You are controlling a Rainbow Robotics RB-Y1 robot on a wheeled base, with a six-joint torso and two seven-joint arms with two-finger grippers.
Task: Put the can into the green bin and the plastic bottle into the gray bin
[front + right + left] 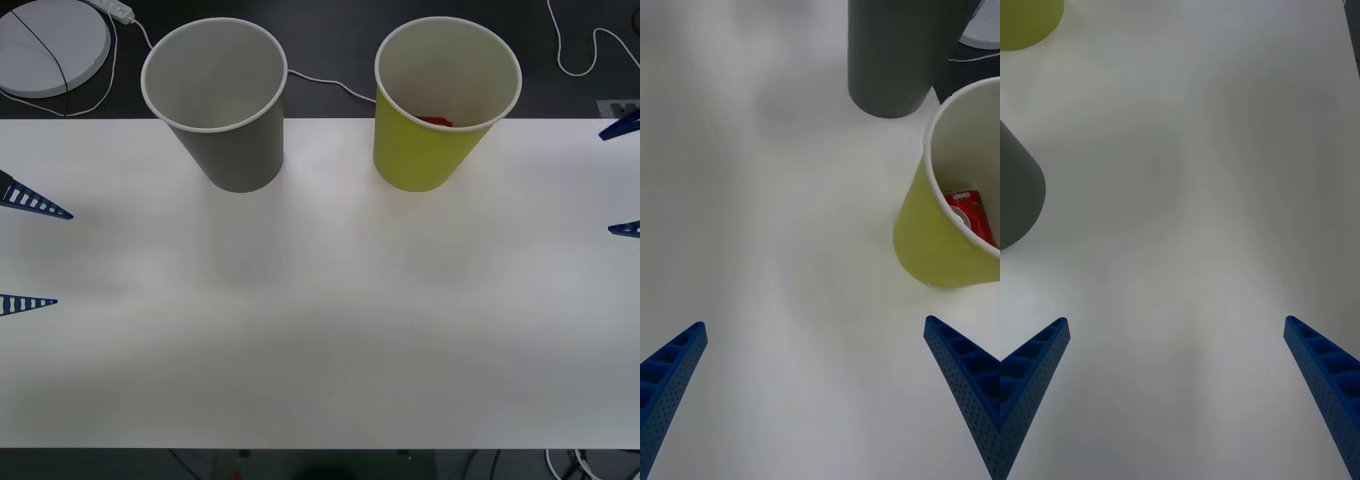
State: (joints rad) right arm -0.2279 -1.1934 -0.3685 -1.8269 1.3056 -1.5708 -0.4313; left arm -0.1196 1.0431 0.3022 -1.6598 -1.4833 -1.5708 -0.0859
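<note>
can [970, 214]: lying inside green bin [430, 150], label unreadable | gray bin [235, 140]: beside it on table [320, 330] | left hand [28, 252]: wide | right hand [622, 178]: wide

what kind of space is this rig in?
Probably a lab test bench: a plain white table, cables on the dark floor behind, and two staged bins, the green bin and the gray bin.

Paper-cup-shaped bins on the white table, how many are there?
2. The gray paper-cup-shaped bin stands at the table's far edge on the robot's left; the yellow-green paper-cup-shaped bin stands apart on its right.
</note>
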